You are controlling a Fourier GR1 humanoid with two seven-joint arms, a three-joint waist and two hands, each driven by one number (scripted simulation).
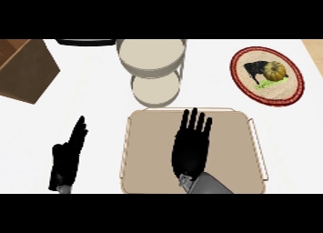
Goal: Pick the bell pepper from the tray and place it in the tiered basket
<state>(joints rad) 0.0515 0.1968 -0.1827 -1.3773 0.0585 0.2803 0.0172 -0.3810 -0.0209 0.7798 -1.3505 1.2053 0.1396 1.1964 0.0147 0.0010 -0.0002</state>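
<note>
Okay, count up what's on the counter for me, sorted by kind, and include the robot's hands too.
Trays: 1, the tan tray
Tiered baskets: 1, the tiered basket
Plates: 1, the red-rimmed plate, holding a pumpkin-like item
Boxes: 1, the brown box
Hands: 2, left hand resting, right hand above the tray
Total: 8, with the pumpkin-like item and the black-rimmed object at the back edge
No bell pepper shows.

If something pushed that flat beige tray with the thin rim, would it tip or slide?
Probably slide: the flat beige tray looks wide and low. Likely stiff too, since its edges run straight.
</note>
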